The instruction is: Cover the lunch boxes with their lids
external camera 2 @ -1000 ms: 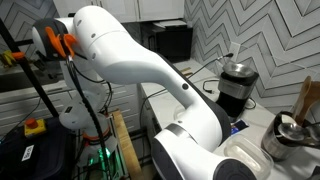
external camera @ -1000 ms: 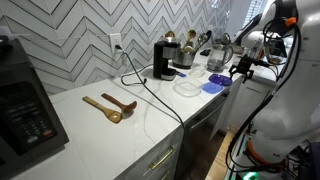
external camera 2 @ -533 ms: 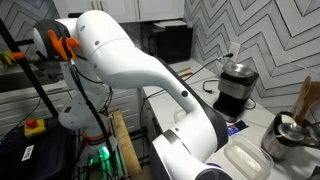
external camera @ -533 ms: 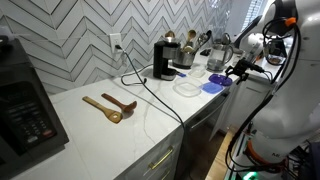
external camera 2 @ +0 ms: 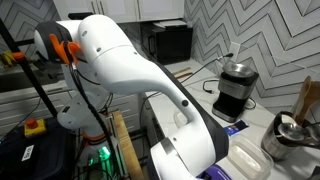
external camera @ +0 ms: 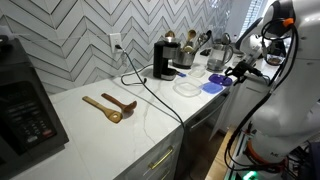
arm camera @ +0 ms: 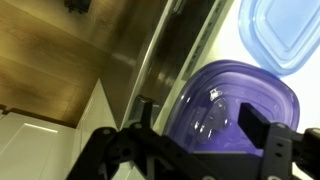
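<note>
1. Your gripper (arm camera: 198, 122) hangs at the counter (external camera: 100, 130) edge, jaws spread wide and holding nothing.
2. The purple lid (arm camera: 235, 100) lies flat right beneath it, with one finger (arm camera: 254, 124) above the lid.
3. The blue lid (arm camera: 276, 30) sits just beside the purple one.
4. An uncovered lunch box (external camera: 187, 87) rests near both lids.
</note>
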Robot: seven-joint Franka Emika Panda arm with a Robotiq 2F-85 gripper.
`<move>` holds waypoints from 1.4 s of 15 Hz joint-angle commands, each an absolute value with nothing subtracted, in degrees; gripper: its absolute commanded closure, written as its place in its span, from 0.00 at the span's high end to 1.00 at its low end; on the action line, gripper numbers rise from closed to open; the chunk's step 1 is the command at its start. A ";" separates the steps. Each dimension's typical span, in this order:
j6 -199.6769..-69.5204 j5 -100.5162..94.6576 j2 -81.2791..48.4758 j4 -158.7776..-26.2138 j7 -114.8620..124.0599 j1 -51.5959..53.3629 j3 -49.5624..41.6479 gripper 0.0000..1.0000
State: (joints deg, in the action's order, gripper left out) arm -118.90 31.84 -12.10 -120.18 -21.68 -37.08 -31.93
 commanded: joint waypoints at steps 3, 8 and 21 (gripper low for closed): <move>-120.47 32.06 -13.94 -120.26 -20.73 -40.77 -29.57 0.48; -120.38 32.44 -14.19 -119.54 -20.47 -42.58 -28.18 0.39; -119.25 33.98 -13.15 -118.80 -20.20 -45.63 -26.23 0.02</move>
